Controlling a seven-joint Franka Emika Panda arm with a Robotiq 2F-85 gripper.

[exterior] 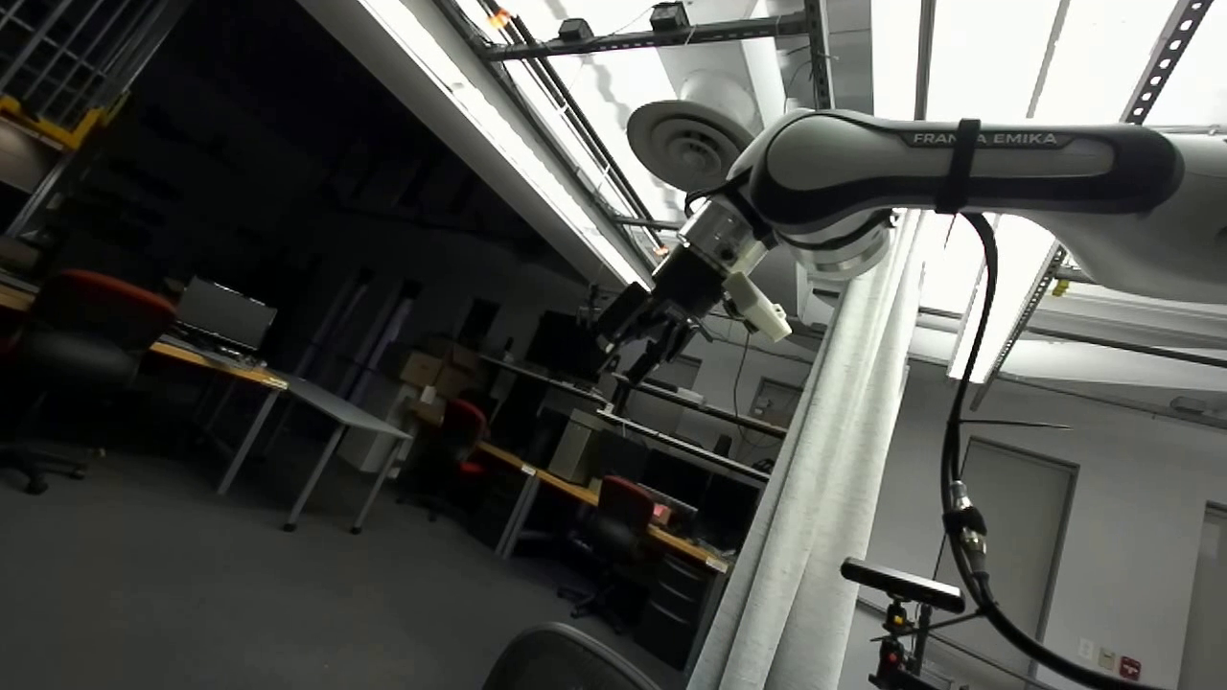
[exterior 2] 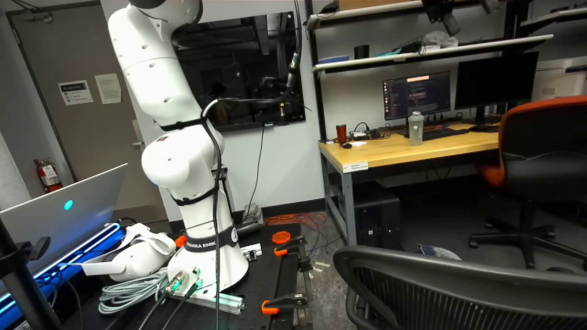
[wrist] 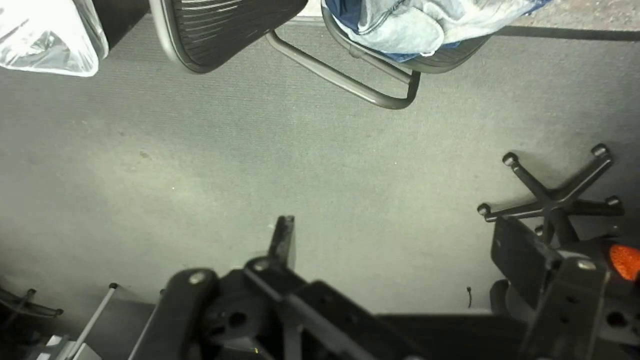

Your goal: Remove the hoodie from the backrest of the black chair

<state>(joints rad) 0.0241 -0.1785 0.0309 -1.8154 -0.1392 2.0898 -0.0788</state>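
The black chair's mesh backrest shows in both exterior views (exterior: 570, 661) (exterior 2: 458, 293) and at the top of the wrist view (wrist: 225, 30). The visible parts of the backrest are bare. A crumpled blue and pale garment, possibly the hoodie, lies on the chair's seat in the wrist view (wrist: 405, 30). A small bit of it shows beyond the backrest's top rim in an exterior view (exterior 2: 438, 251). My gripper (wrist: 395, 220) is open and empty, high above the floor and apart from the chair and garment. It also shows in both exterior views (exterior: 623, 356) (exterior 2: 471, 18).
An orange-backed office chair (exterior 2: 550, 151) stands by a wooden desk (exterior 2: 403, 149) with monitors and a bottle (exterior 2: 416, 128). A plastic-lined bin (wrist: 50, 45) is beside the black chair. A laptop (exterior 2: 69, 201) and headset (exterior 2: 142, 256) sit by the robot base. A curtain (exterior: 815, 498) hangs behind the arm.
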